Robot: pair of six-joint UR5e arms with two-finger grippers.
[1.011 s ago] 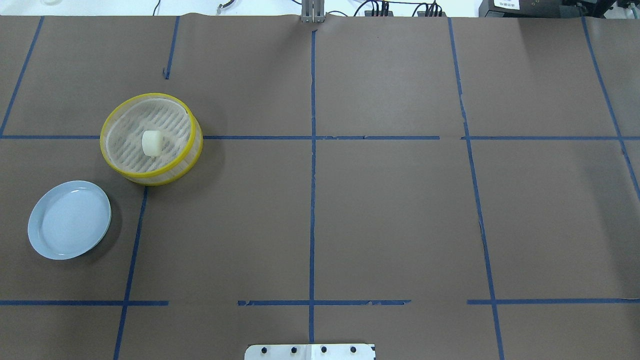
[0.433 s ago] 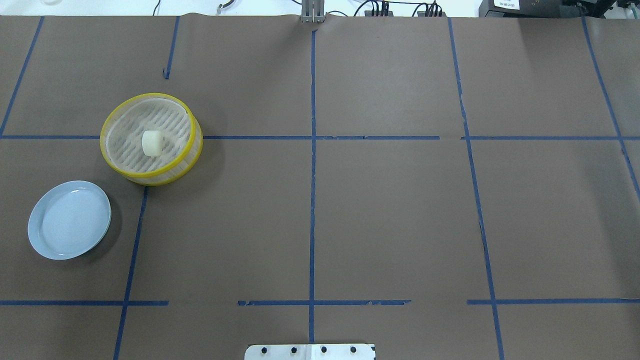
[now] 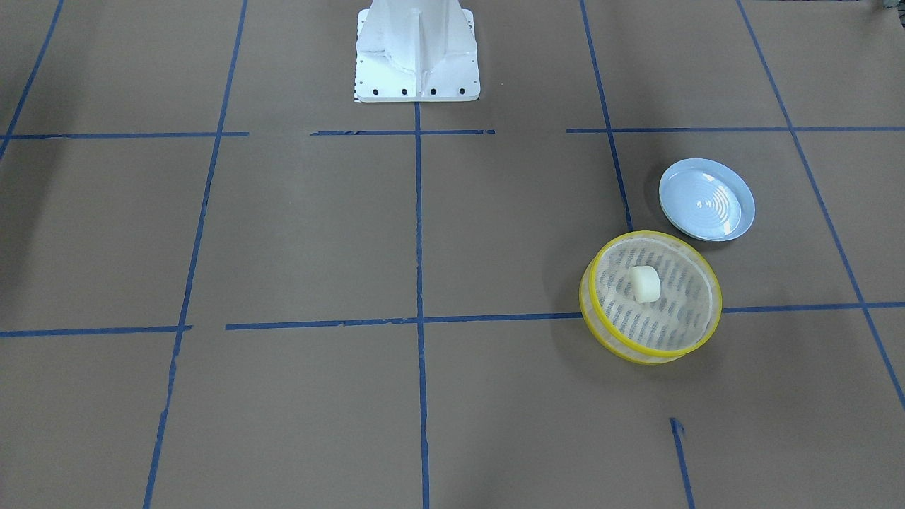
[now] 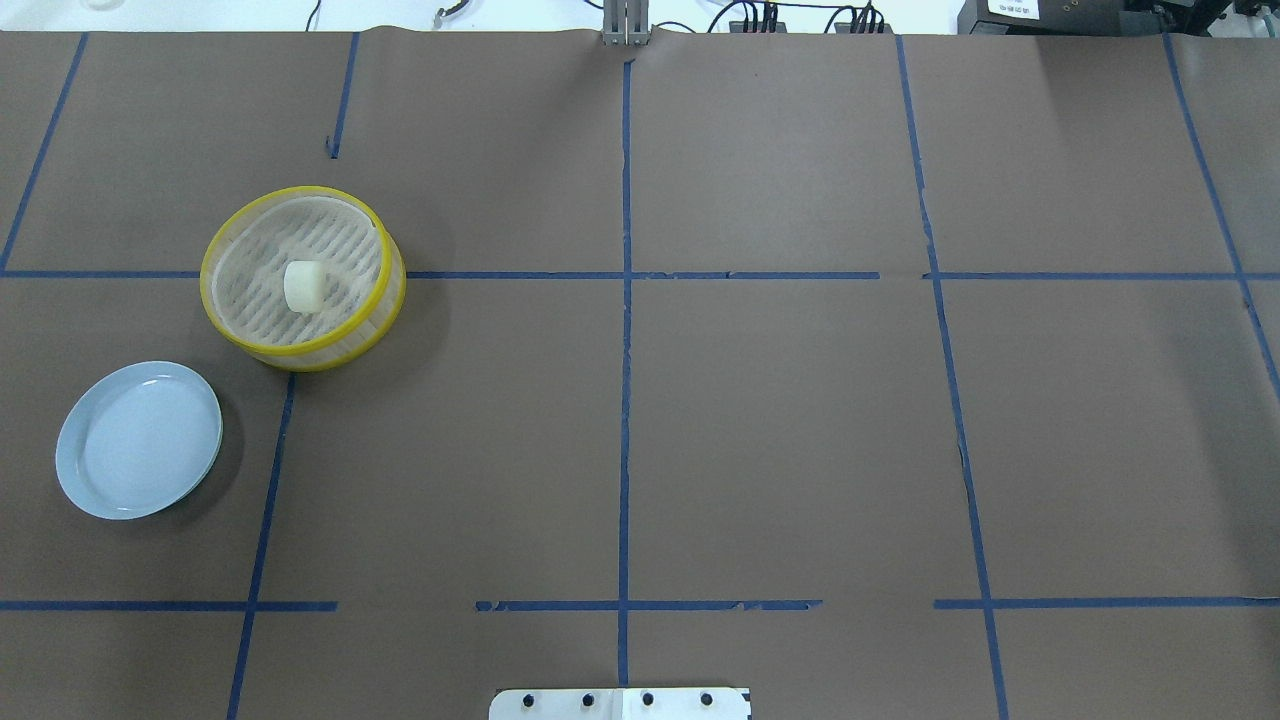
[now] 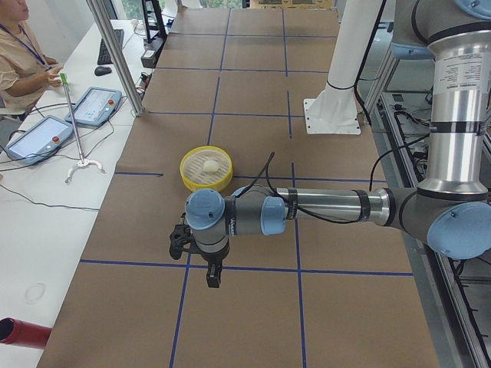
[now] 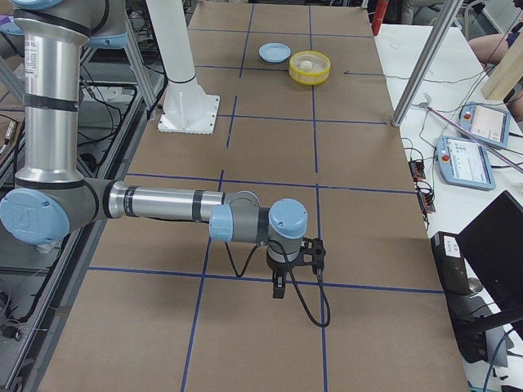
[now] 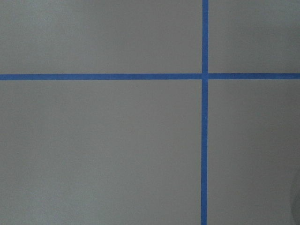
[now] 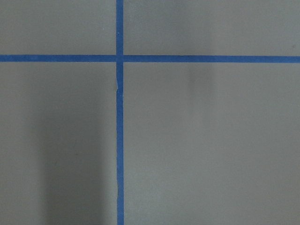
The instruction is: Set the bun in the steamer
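The cream-white bun [image 4: 303,285] lies on the slotted floor of the yellow-rimmed steamer [image 4: 206,275] at the table's left. Both also show in the front view, the bun [image 3: 645,283] inside the steamer [image 3: 654,359]. No gripper is near them. My left gripper [image 5: 212,277] shows only in the exterior left view, hanging over the paper well short of the steamer [image 5: 186,170]. My right gripper [image 6: 279,289] shows only in the exterior right view, far from the steamer [image 6: 310,77]. I cannot tell whether either is open or shut. Both wrist views show only brown paper and blue tape.
A pale blue ridged plate [image 4: 140,440] lies empty in front and to the left of the steamer, also in the front view [image 3: 707,199]. The robot's white base [image 3: 416,53] stands at the table's near middle. Tablets [image 5: 42,136] lie on a side table.
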